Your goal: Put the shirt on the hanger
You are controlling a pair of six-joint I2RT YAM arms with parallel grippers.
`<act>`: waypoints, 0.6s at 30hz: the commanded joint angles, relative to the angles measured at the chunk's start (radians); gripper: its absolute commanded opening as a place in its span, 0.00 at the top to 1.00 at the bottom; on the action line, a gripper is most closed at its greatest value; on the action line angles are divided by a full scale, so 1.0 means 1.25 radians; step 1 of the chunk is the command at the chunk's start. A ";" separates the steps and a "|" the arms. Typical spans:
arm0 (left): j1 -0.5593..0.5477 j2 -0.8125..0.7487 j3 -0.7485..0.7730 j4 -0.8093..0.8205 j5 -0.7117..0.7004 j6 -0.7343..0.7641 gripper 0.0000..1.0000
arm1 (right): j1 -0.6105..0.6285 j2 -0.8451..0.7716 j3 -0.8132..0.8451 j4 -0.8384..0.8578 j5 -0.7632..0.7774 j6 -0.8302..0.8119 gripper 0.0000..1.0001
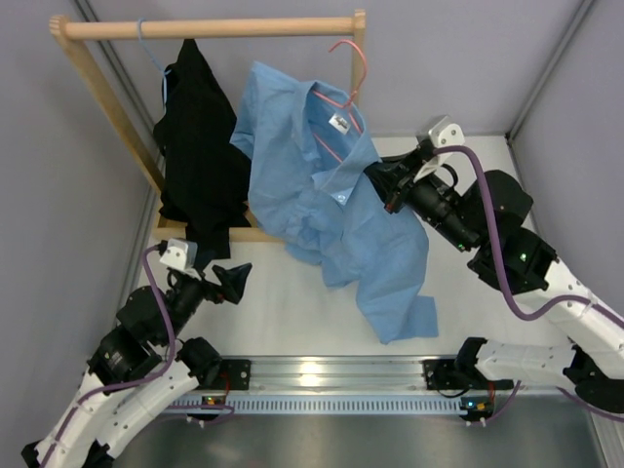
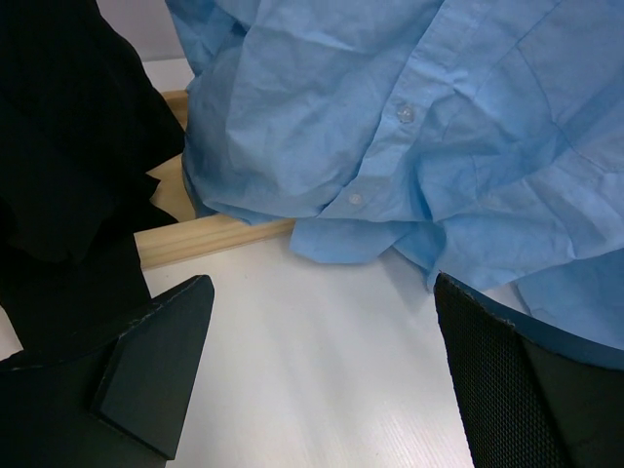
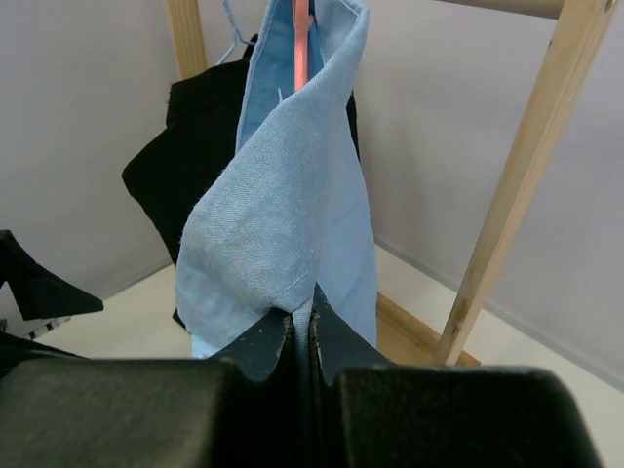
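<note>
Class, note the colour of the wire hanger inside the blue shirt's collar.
Pink. The hanger shows best in the top external view.

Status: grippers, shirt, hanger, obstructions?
Left gripper open, empty. Right gripper shut on shirt edge. Shirt partly draped on hanger, tail on table. Black garment hangs close alongside.

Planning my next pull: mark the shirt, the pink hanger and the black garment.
shirt (image 1: 322, 185), top view, front panel.
pink hanger (image 3: 300, 44), right wrist view, wire inside the collar.
black garment (image 1: 195, 146), top view, mid-body.
</note>
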State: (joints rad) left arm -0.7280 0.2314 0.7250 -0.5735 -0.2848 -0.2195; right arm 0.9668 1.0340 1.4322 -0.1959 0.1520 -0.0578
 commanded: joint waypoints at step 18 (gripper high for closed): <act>0.011 0.005 0.002 0.028 -0.129 -0.023 0.02 | 0.043 0.173 0.059 0.186 0.374 0.154 1.00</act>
State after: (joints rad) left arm -0.7261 0.2314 0.7212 -0.5747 -0.3565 -0.2340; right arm 0.9916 1.2091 1.4052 -0.0799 0.4801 0.1013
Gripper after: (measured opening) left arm 0.980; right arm 0.009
